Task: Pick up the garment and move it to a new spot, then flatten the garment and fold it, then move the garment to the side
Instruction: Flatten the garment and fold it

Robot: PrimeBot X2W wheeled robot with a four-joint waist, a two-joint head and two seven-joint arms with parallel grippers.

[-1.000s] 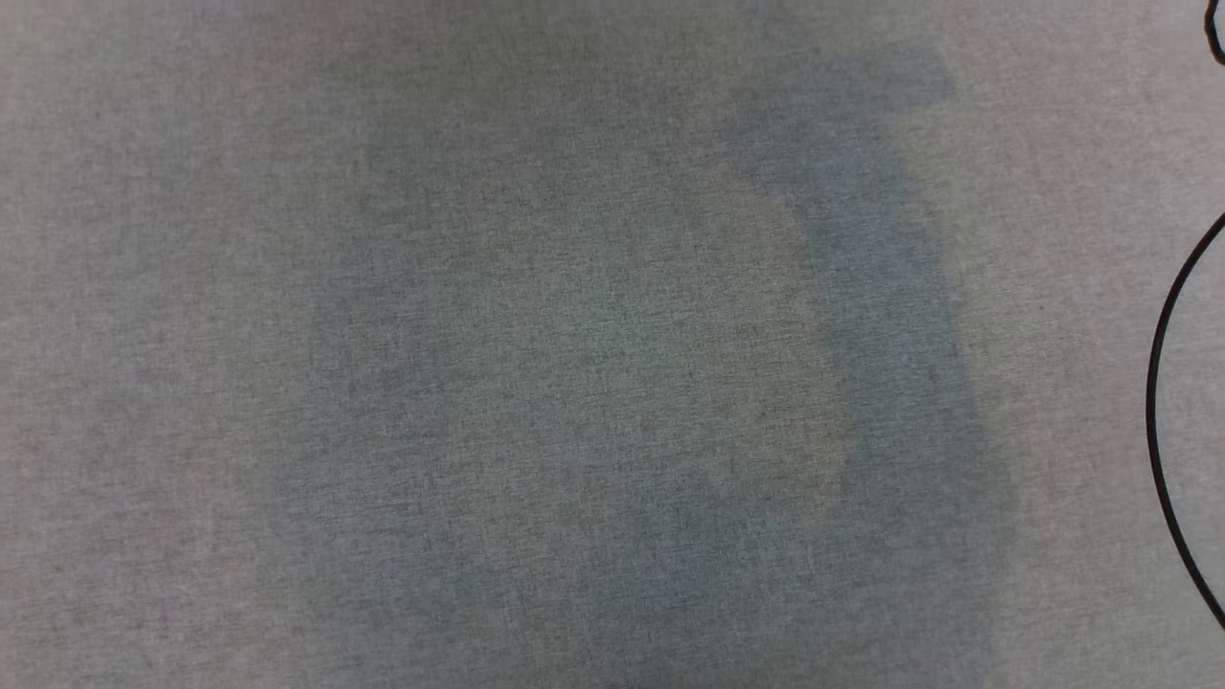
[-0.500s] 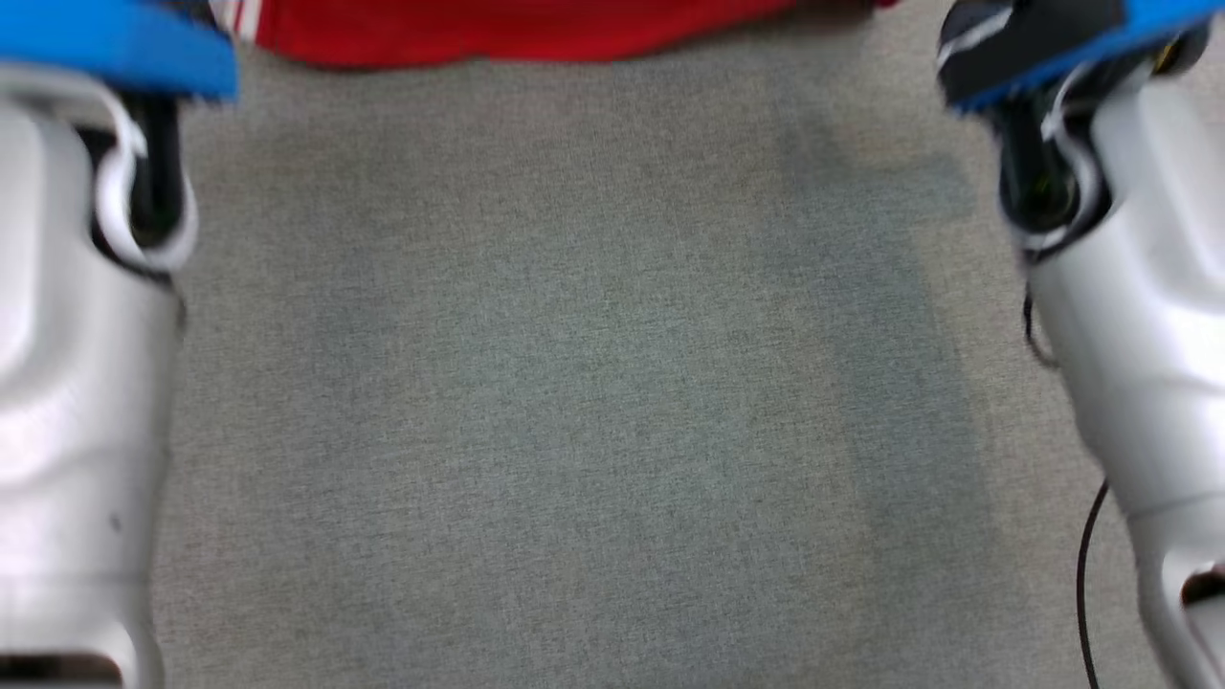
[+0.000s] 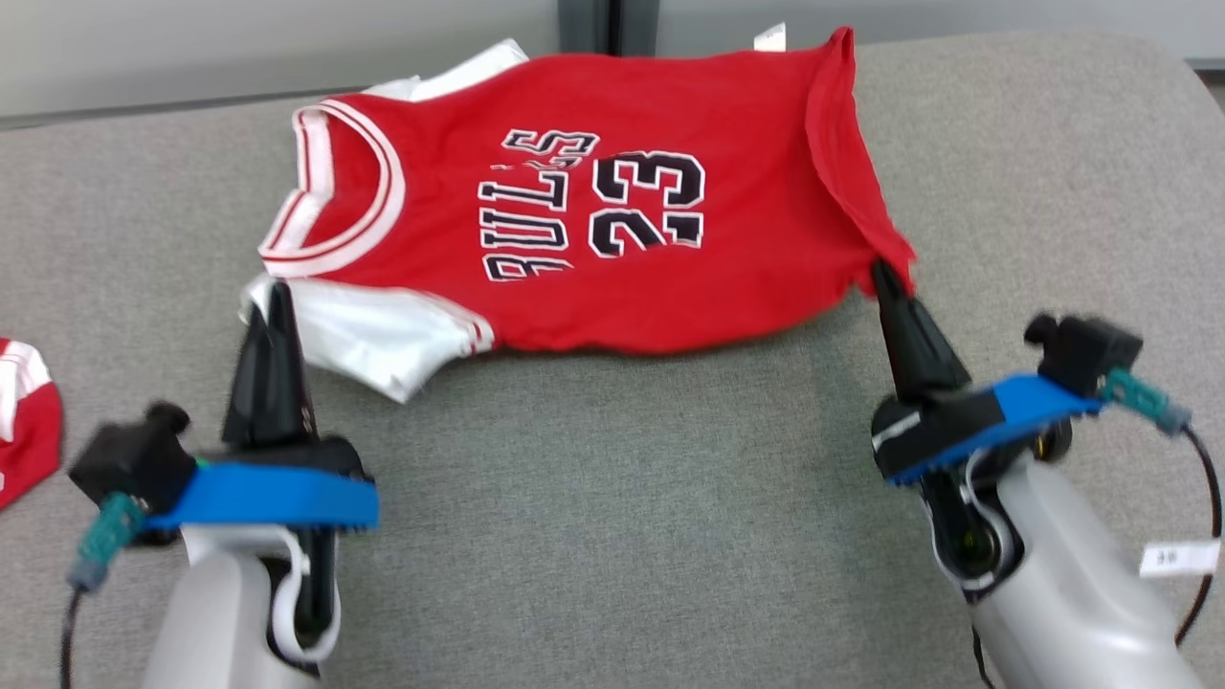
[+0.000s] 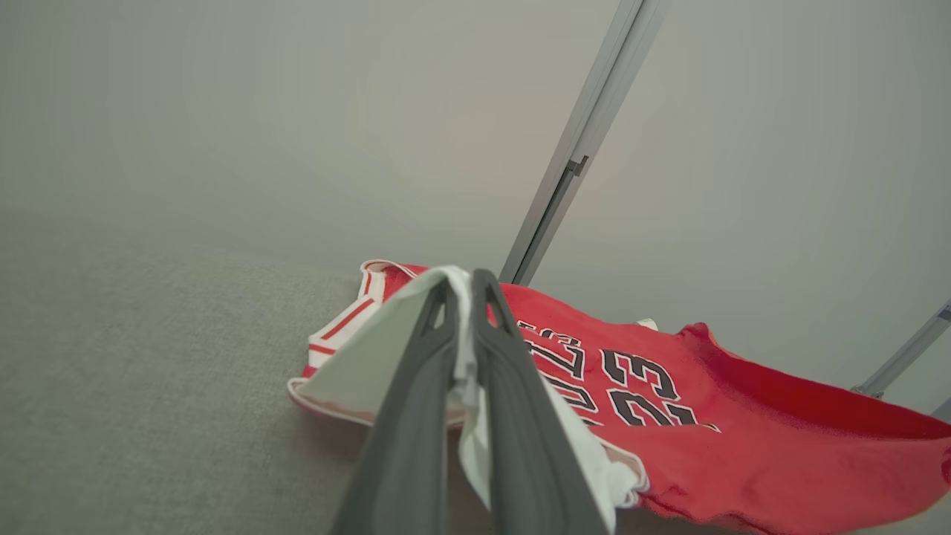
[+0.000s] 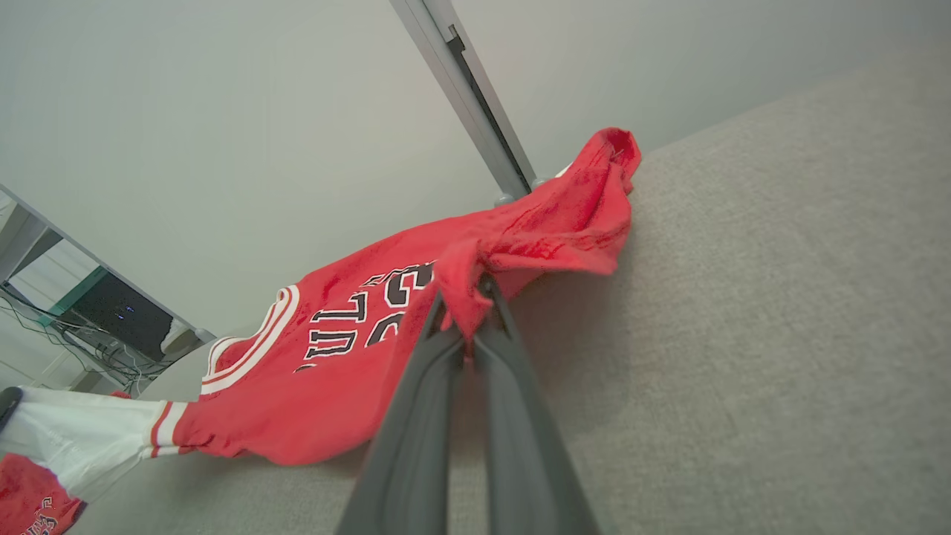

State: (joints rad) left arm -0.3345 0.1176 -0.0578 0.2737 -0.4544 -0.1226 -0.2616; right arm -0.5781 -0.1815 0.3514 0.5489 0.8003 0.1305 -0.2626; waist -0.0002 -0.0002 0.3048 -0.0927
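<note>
The left gripper [image 3: 277,295] is pinched shut on the white sleeve [image 3: 383,335] of the jersey [image 3: 746,258]; the left wrist view shows cloth bunched between its fingers. The right gripper [image 3: 880,273] is likewise closed, on the red hem corner [image 3: 885,244] at the jersey's other near end.

The jersey lies between and beyond the two grippers, its near side held up off the grey worktop [image 3: 622,526] and only its far part down. Its number faces up and its far edge is near the back of the worktop. The hem side is rucked and folded over. A second red garment [image 3: 24,411] sits at the worktop's left edge, well apart.

This looks like the pick-up-and-move step, or possibly the start of flattening; I cannot tell which. The next move, I judge, calls for lowering both ends together while keeping them spread, so the cloth goes down taut without the hem fold. An uneven pull could slip the thin sleeve grip.
</note>
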